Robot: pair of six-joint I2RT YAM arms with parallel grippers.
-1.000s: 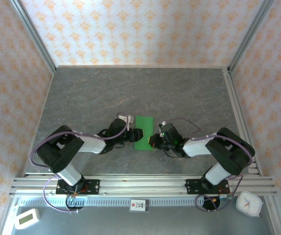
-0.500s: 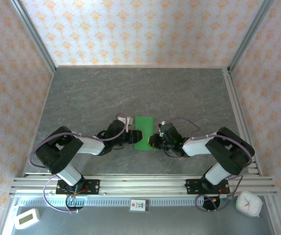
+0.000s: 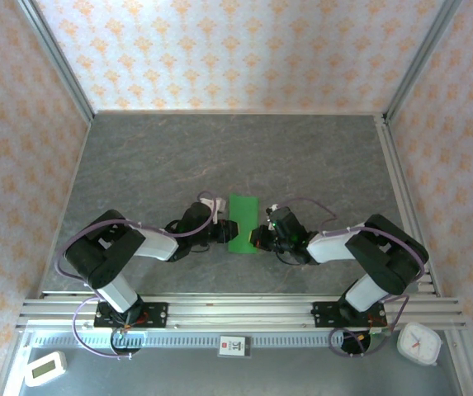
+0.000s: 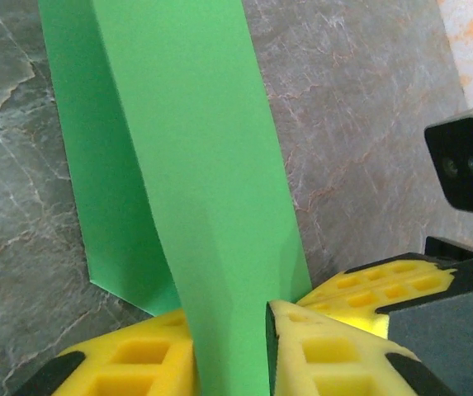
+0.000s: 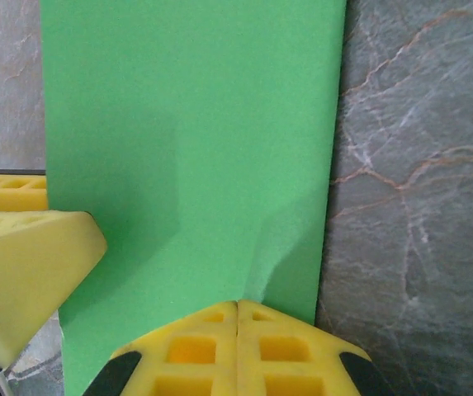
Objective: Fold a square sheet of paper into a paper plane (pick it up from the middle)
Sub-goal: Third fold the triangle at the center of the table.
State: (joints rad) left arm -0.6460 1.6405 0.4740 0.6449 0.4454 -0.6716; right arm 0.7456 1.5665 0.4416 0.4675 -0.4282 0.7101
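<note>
Left gripper (image 4: 232,315) is closing on a raised flap of the green sheet of paper (image 3: 243,221), which lies between it and the right gripper (image 5: 236,307), whose closed fingers rest on top of the sheet. Rail label (image 3: 232,345): too small to read. Barely anything has shifted since earlier.

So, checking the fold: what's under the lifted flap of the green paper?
A lower layer of the thin bright green paper sheet, flat on the grey marbled table. Where the layers join is hidden by the flap.
</note>
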